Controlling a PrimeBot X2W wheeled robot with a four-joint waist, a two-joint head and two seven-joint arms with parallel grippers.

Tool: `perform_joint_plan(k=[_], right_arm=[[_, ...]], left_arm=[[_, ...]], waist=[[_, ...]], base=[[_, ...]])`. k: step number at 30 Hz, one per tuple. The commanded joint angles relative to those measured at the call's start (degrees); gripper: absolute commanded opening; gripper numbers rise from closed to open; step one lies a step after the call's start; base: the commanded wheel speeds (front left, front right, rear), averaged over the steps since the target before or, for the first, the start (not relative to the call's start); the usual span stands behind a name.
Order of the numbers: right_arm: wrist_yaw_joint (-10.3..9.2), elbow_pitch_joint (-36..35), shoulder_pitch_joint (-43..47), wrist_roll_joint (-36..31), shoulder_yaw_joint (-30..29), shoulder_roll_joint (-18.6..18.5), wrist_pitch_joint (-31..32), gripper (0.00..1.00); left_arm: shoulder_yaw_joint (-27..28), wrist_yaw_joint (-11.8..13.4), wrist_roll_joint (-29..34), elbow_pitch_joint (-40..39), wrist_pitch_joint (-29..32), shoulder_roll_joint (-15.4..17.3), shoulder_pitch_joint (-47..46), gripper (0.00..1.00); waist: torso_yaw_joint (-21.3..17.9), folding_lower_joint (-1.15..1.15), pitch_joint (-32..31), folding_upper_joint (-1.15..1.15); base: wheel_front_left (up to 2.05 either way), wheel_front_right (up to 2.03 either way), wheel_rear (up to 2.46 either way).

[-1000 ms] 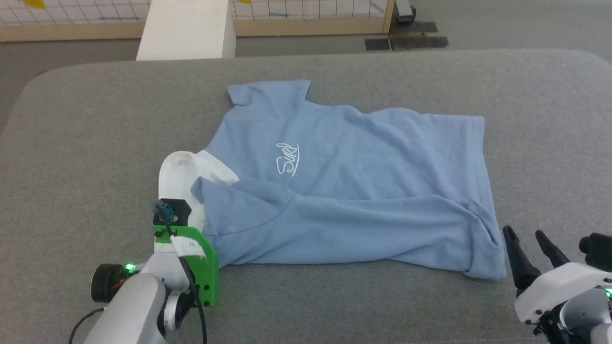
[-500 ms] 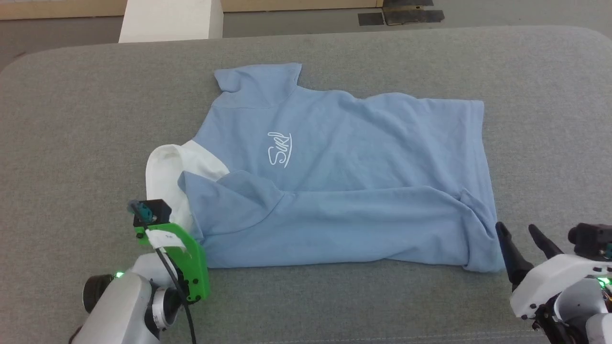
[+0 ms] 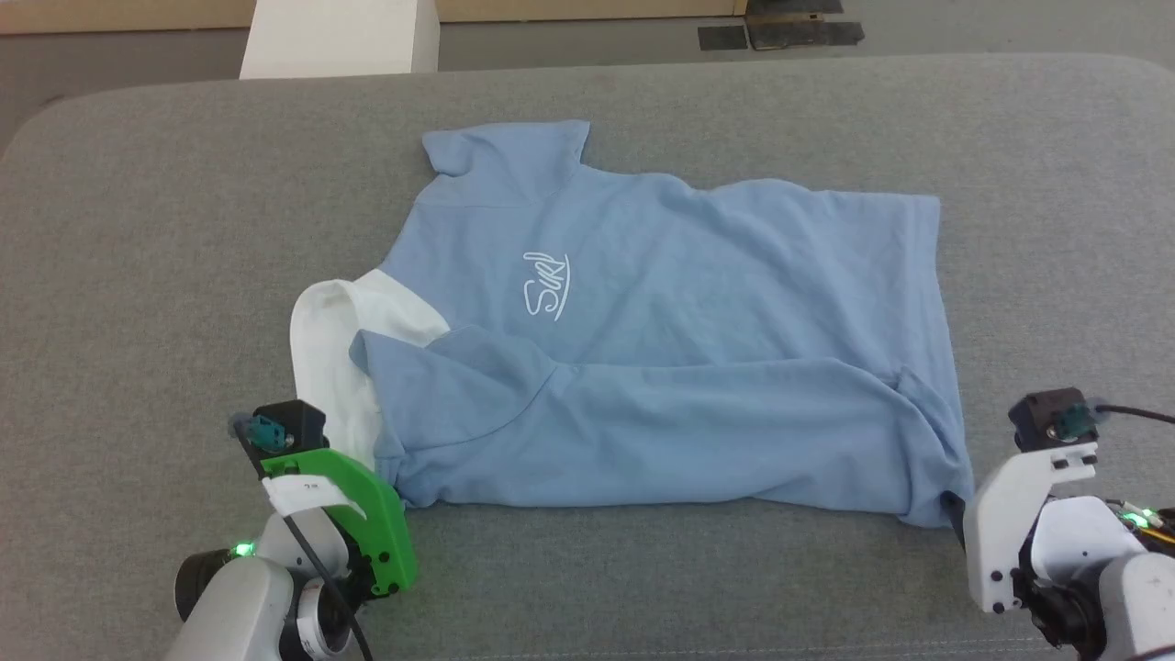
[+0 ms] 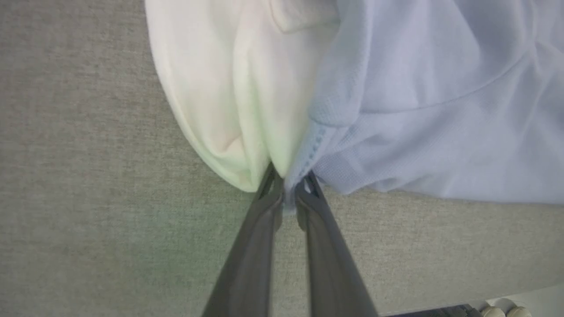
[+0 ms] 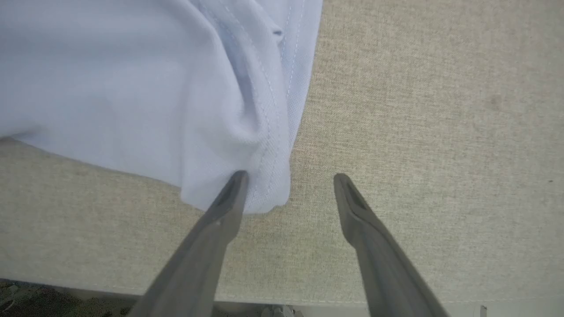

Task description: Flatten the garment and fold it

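The garment (image 4: 418, 110) runs off the left wrist view's top and right edges.

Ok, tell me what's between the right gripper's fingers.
Right wrist view: the right gripper stands open; a hemmed corner of the shirt fills part of the gap, bare grey tabletop the rest.

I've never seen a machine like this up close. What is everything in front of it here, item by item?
light blue knit short-sleeved shirt: one, light blue with a white collar and white cursive logo, lying mid-surface, near side folded over.
grey cloth-covered surface: one, grey, under the shirt.
white block: one, white, beyond the surface's far edge, left.
dark floor mats: a few, dark grey, on the floor beyond the far edge.
left gripper: one, dark fingers, shut on the shirt's edge beside the collar.
right gripper: one, dark fingers, open at the shirt's near right corner.
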Motion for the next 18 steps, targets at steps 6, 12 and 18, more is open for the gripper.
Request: perform_joint_plan(k=[6,12,18], right_arm=[[-0.08,4.1,-3.1,-0.8,2.8,-0.2,3.3,1.00],[-0.08,7.6,-4.1,1.2,5.2,-0.3,3.4,0.74],[-0.08,7.2,-5.7,4.5,5.3,-2.0,2.2,0.00]], left_arm=[[-0.4,0.4,0.2,-1.2,-0.5,-0.2,0.1,0.00],[-0.3,0.5,0.1,-1.1,-1.2,-0.3,0.0,0.00],[0.5,0.6,-0.2,-1.2,-2.4,-0.1,-0.2,0.00]], waist=[[1.3,0.00,2.0,0.00],[1.9,0.00,2.7,0.00],[2.1,0.00,2.4,0.00]], base=[[0.00,0.00,0.00],[0.00,0.00,0.00],[0.00,0.00,0.00]])
